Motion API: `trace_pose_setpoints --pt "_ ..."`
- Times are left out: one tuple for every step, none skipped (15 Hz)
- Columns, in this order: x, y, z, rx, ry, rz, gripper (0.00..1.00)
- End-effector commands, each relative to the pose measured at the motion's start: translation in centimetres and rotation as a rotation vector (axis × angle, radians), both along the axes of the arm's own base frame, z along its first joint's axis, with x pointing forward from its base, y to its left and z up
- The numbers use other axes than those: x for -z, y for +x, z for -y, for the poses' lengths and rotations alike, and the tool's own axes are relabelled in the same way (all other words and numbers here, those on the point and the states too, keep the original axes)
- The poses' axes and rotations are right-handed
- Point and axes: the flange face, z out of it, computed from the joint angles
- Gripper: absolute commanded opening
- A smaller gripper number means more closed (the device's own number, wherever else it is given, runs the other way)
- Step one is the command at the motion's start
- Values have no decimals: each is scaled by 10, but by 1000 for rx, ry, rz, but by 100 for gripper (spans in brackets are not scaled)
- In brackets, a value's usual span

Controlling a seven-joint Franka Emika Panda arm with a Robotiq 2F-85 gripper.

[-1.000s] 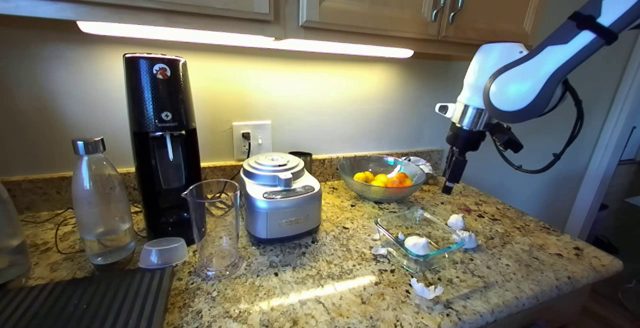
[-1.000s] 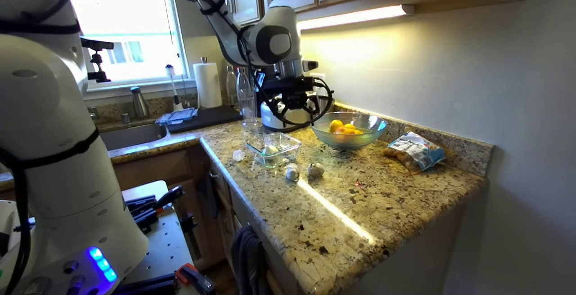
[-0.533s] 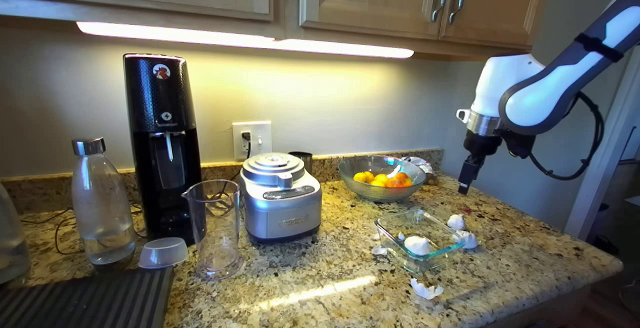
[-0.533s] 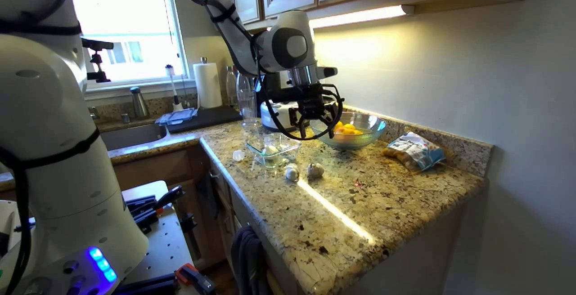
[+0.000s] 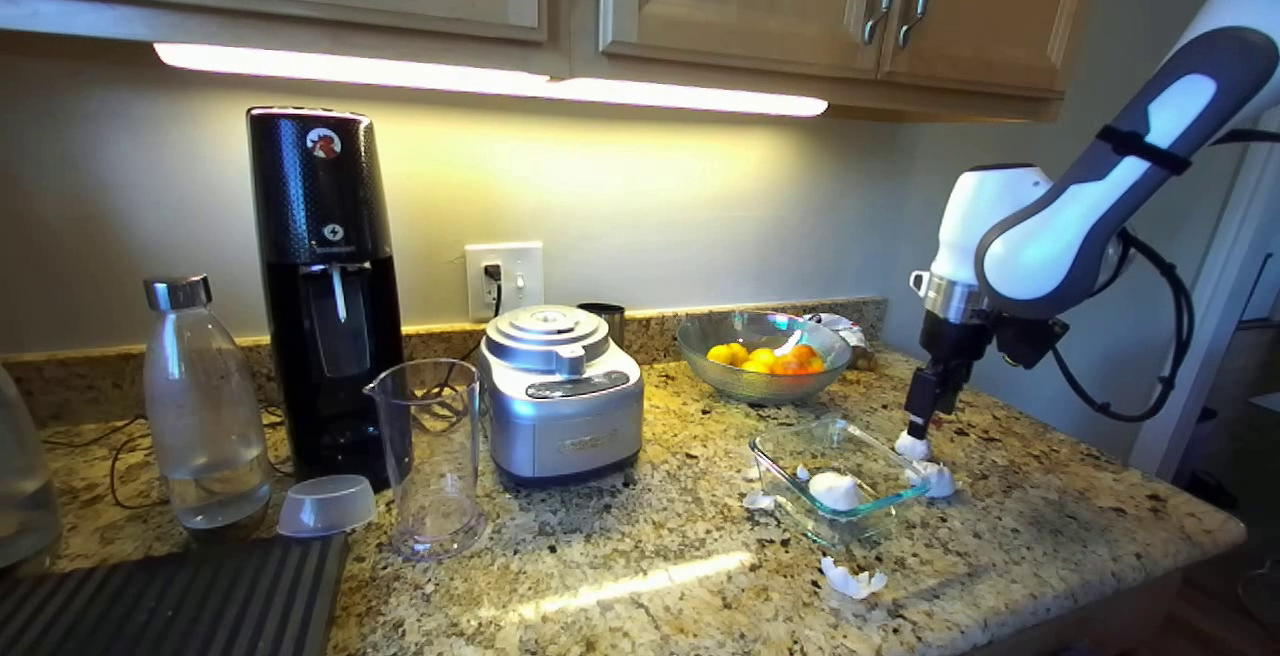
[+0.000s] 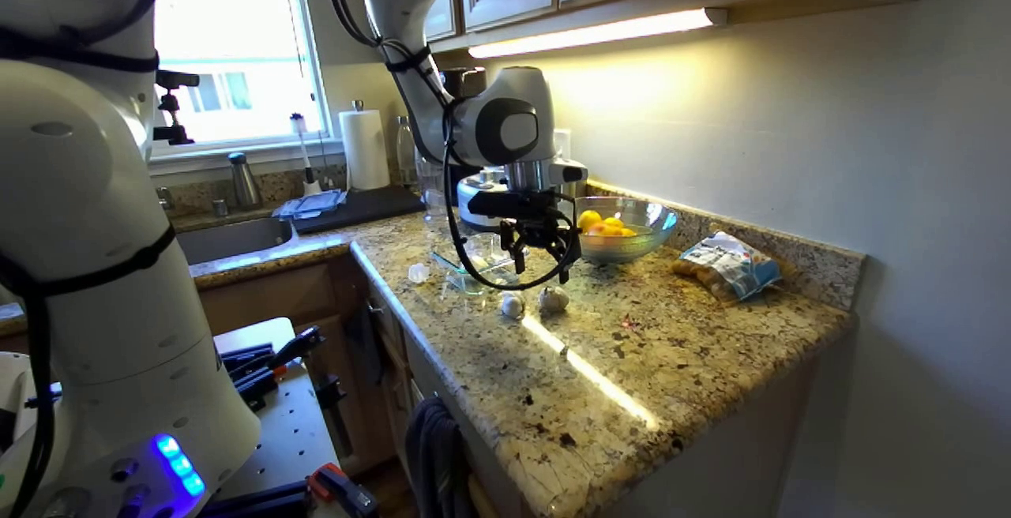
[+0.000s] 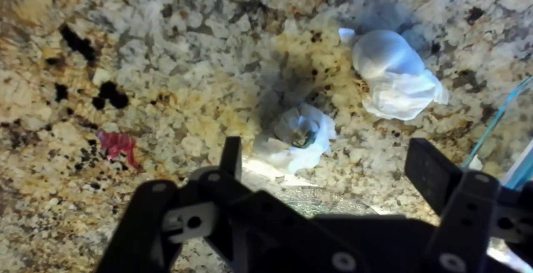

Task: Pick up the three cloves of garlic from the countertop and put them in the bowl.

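Worktop [image 5: 620, 621] is being seen in both exterior views: toward back edge [image 5: 660, 373], over near corner [image 6: 557, 482]; in wrist view, closely downward.

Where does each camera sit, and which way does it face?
Wrist view: on the arm, facing down at two garlic bulbs; open claw shows.
In an exterior view: opposite the cabinets, facing across the countertop; arm and claw show.
In an exterior view: near the robot's base, facing along the countertop; base, arm, claw show.
Both exterior views share the glass bowl.
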Motion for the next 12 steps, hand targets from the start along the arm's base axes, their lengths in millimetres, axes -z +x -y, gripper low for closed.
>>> trace_pose_setpoints --pt "14 4 0 7 35 21 100" --pt "17 6 0 11 38 24 100" --pt "21 6 0 15 43 26 100" --pt "23 8 1 17 42 28 99" --pt "26 9 2 19 37 26 96" --pt "29 10 2 20 37 24 92" --pt "31 12 3 22 34 21 83" --pt "34 12 3 22 31 19 80" --pt "36 13 3 23 32 16 73" --pt "37 14 4 23 30 16 67" --pt "39 15 4 23 28 15 61" --pt "41 15 5 23 28 13 60"
